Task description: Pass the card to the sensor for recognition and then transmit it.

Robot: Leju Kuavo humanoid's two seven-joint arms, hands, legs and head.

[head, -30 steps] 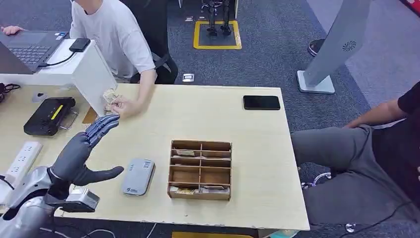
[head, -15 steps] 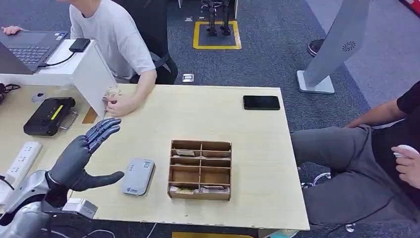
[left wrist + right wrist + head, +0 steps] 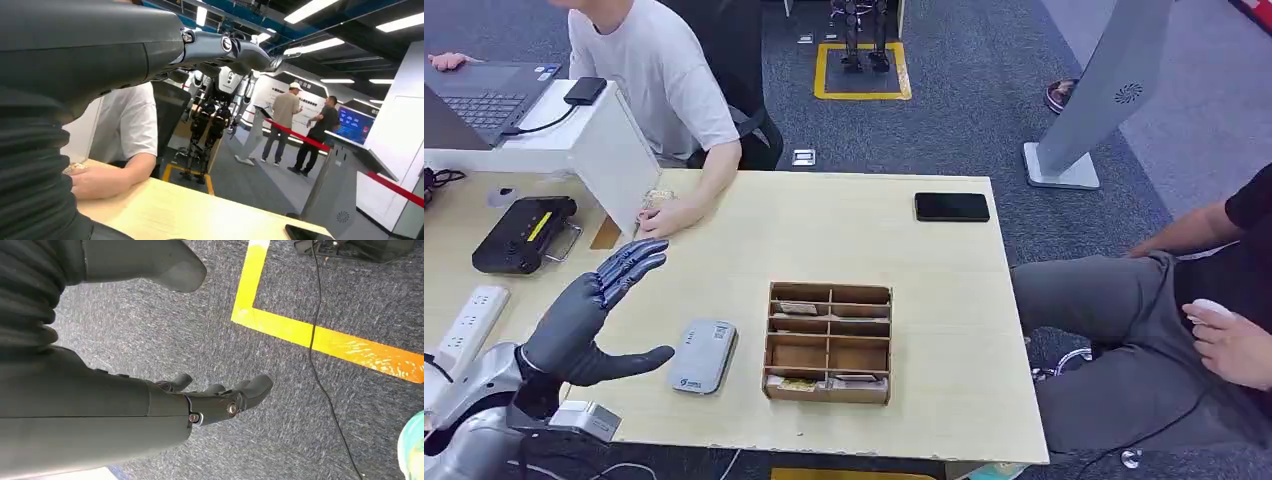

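Pale wooden table (image 3: 904, 250) with compartment box (image 3: 829, 342), grey reader (image 3: 703, 356), black phone (image 3: 952, 207).

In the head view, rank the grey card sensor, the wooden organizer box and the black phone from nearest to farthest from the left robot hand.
Measured from the left robot hand:
1. Grey card sensor, lying flat on the table just off the thumb, toward the robot's right.
2. Wooden organizer box, further right, past the sensor, mid-table.
3. Black phone, near the table's far right corner.

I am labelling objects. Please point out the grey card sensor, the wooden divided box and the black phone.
grey card sensor (image 3: 703, 356), head view, top face.
wooden divided box (image 3: 829, 342), head view, centre divider.
black phone (image 3: 952, 207), head view, screen.
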